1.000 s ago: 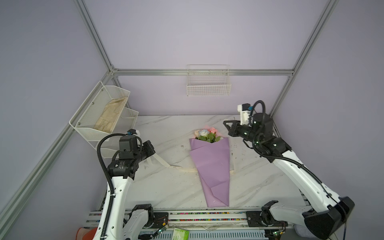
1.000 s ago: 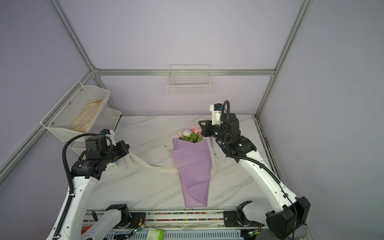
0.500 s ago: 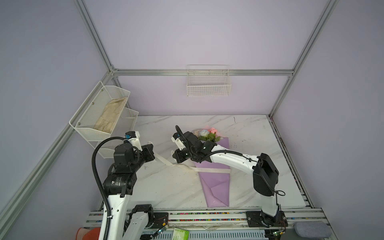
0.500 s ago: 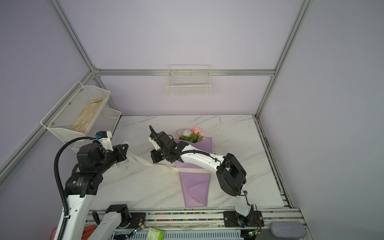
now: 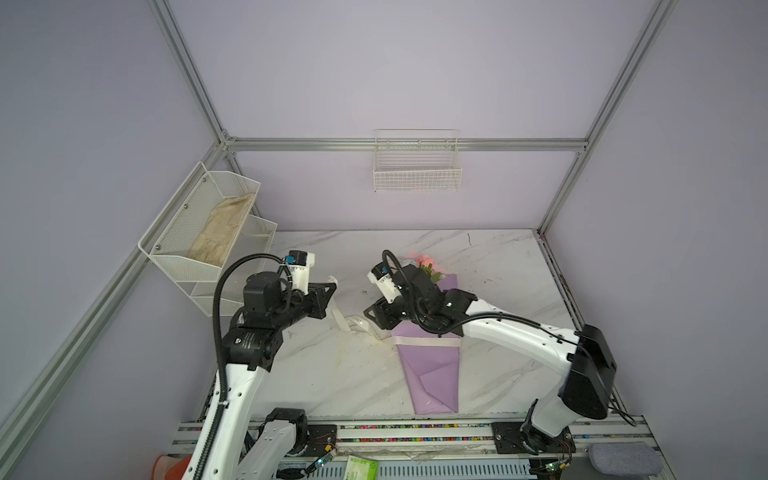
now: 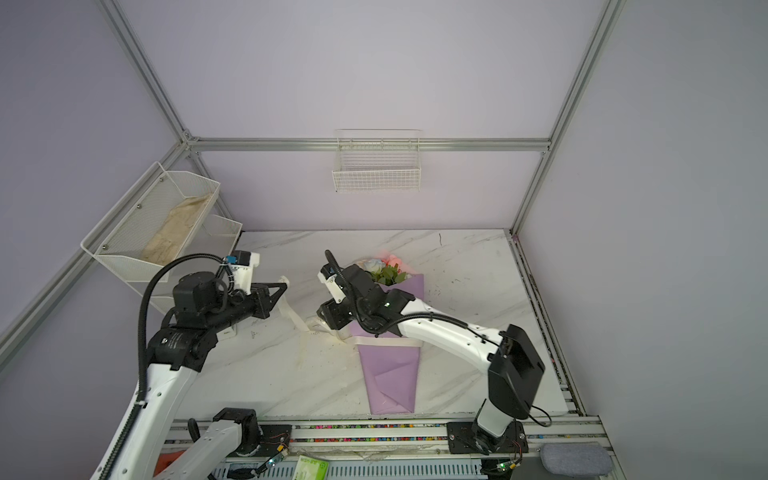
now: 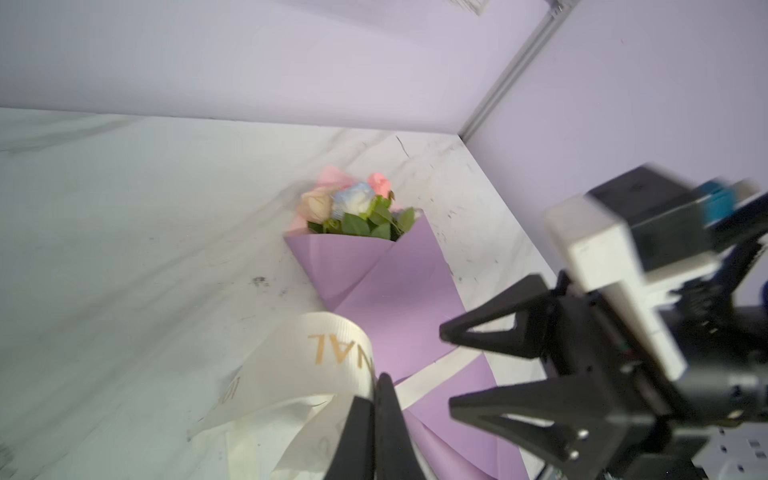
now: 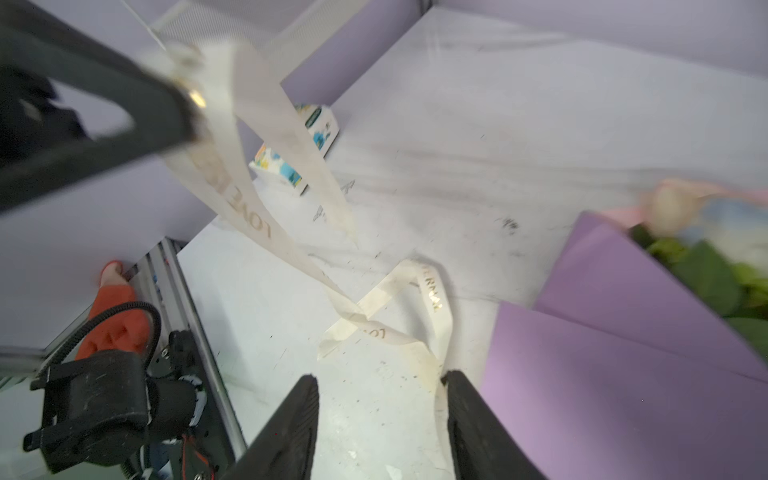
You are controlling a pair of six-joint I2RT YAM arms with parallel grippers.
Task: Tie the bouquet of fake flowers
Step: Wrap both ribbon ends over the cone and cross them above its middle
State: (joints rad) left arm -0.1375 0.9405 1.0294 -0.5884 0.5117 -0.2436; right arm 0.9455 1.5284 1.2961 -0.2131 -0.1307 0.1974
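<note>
The white marble surface (image 5: 498, 266) carries the bouquet of fake flowers (image 5: 432, 374). It lies right of the middle in a lilac paper cone, blooms toward the back wall, under our right arm (image 5: 519, 336). A cream lettered ribbon (image 8: 249, 208) bands the cone and trails leftward in loops. Our left jaws are clenched on the ribbon's raised stretch. Our right jaws stand released and apart, well above the table, with the ribbon lying beyond their tips.

A white marble tabletop (image 5: 498, 266) carries a looping cream ribbon (image 8: 432, 299) with gold letters and a small blue-printed carton (image 8: 318, 124). A wire basket (image 5: 417, 183) hangs on the back wall. A tiered mesh rack (image 5: 187, 268) on the side wall holds a beige cloth (image 5: 220, 232).
</note>
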